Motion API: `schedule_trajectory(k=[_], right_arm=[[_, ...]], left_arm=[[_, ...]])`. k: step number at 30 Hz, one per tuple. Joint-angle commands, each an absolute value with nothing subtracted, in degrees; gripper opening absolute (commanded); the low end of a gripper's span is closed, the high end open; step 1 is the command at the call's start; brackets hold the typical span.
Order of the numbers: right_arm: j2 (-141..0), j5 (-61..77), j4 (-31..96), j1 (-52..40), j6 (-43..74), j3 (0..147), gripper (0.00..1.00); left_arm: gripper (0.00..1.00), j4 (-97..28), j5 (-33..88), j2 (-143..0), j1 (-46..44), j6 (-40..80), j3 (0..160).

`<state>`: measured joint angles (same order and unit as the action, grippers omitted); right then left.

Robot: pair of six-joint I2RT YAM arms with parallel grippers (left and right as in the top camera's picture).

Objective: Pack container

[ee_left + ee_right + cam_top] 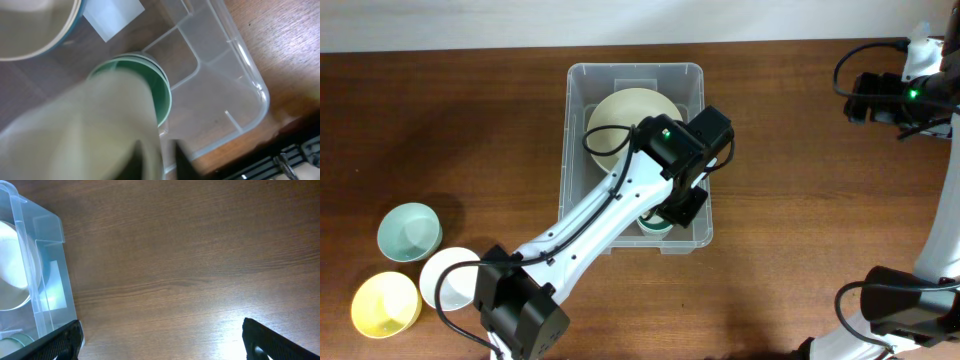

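The clear plastic container (635,69) stands at the table's centre. A large cream bowl (620,110) lies in its far half. My left gripper (677,203) reaches down into its near right corner. In the left wrist view the left gripper (162,160) is shut on the wall of a pale cream bowl (90,130), held just above a green bowl (164,95) on the container floor (220,95). A white label (112,15) shows on the base. My right gripper (162,345) is open and empty above bare table, right of the container (50,225).
A mint bowl (409,231), a white bowl (448,277) and a yellow bowl (385,303) sit on the table at the near left. The right arm (880,97) hangs at the far right. The left arm's base (520,310) is at the front edge.
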<state>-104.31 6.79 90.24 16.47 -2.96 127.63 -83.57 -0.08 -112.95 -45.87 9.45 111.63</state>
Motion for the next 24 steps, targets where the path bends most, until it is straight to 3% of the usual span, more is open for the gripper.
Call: schedule_trajectory(k=[1, 3, 4, 12, 14, 17, 18, 20, 24], right_arm=[[-104.84, 6.92, 90.39, 16.53, -2.5, 127.5, 0.97], [-104.84, 6.92, 90.41, 16.53, -2.5, 127.5, 0.97], [-104.84, 6.92, 90.39, 16.53, -2.5, 127.5, 0.97], [-104.84, 6.92, 90.37, 16.53, -2.48, 127.5, 0.97], [-104.84, 6.94, 90.37, 16.53, -2.48, 127.5, 0.97], [-104.84, 6.94, 90.37, 16.53, -2.48, 127.5, 0.97], [-104.84, 6.96, 90.37, 16.51, -2.48, 127.5, 0.97], [-104.84, 7.14, 90.39, 16.51, -2.48, 127.5, 0.97], [-104.84, 7.14, 90.41, 16.51, -2.48, 127.5, 0.97]], left_arm=[[0.55, -84.58, 0.67, -112.79, -46.06, 9.37, 112.01], [0.74, -85.41, 0.64, -112.73, -45.95, 9.34, 113.49], [0.76, -85.86, 0.25, -112.55, -45.82, 9.34, 114.54], [0.75, -87.64, -8.16, -106.63, -36.58, 9.91, 122.1], [0.65, -87.61, -8.16, -105.93, -32.6, 11.09, 122.08], [0.28, -87.66, -6.9, -106.06, -27.05, 11.57, 120.95], [0.22, -87.18, -6.13, -106.06, -25.93, 11.57, 119.9], [0.13, -85.49, -4.45, -106.06, -24.43, 11.55, 116.95], [0.08, -79.68, -1.48, -106.06, -23.9, 11.55, 107.83]])
